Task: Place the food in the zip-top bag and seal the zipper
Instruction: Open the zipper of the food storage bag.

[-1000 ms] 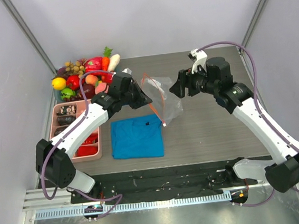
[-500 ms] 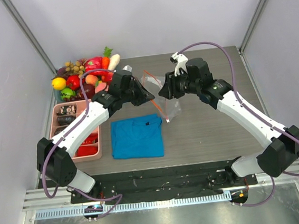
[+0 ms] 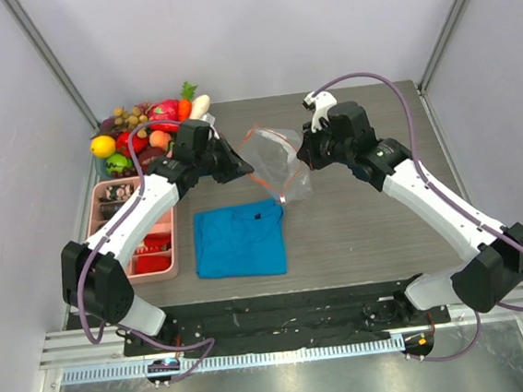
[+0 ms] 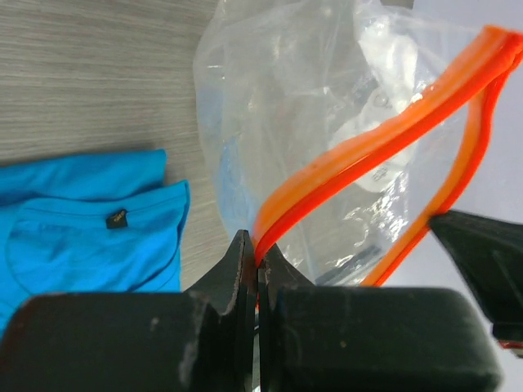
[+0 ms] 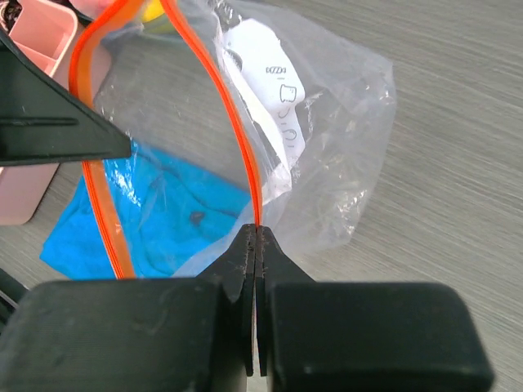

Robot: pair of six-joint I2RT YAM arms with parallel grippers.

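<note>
our right gripper (image 5: 255, 231) has just swung in and snapped shut on one lip of the zipper (image 4: 368, 147); a second ago it stood spread, clear of the bag (image 3: 275, 159). our left gripper (image 4: 255, 255) is pressed tight on the other lip. the bag hangs between both arms just beyond the cloth (image 3: 238, 240), mouth pulled apart, so we judge it ready to load. the food (image 3: 149, 133) sits heaped at the far left corner, well apart. glare and crinkles blur the bag's bottom; we see only a white label inside. from above, both sets of fingertips are hidden.
</note>
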